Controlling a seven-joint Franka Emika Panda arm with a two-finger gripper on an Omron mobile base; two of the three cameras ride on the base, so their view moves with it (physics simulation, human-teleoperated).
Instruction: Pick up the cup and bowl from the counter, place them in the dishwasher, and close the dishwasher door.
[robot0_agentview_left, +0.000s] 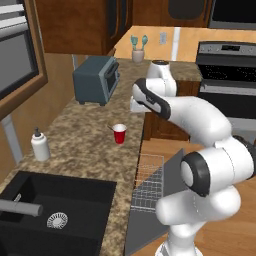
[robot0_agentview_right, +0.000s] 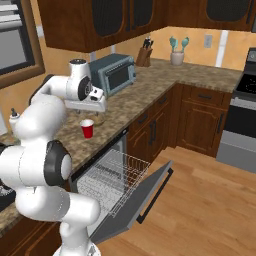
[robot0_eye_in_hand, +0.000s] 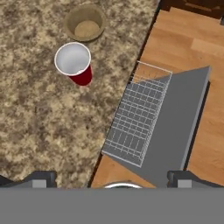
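The red cup (robot0_eye_in_hand: 73, 61) stands upright on the speckled counter (robot0_eye_in_hand: 39, 122), a short way in from its edge; it also shows at the cup (robot0_agentview_left: 119, 134) and the cup (robot0_agentview_right: 87, 129). Just beyond it sits the tan bowl (robot0_eye_in_hand: 85, 22), seen too as the bowl (robot0_agentview_right: 98, 119). My gripper (robot0_eye_in_hand: 111, 178) hangs high above the counter edge, facing down, open and empty, with the cup ahead and to its left. The dishwasher door (robot0_eye_in_hand: 175, 127) lies pulled down over the floor. The white wire rack (robot0_eye_in_hand: 135, 118) is drawn out over it.
A grey toaster oven (robot0_agentview_left: 96, 79) stands at the back of the counter. A white soap bottle (robot0_agentview_left: 40, 145) stands beside the black sink (robot0_agentview_left: 50, 210). The steel range (robot0_agentview_left: 227, 75) is far right; a utensil jar (robot0_agentview_right: 177, 52) and knife block (robot0_agentview_right: 145, 55) stand in the corner.
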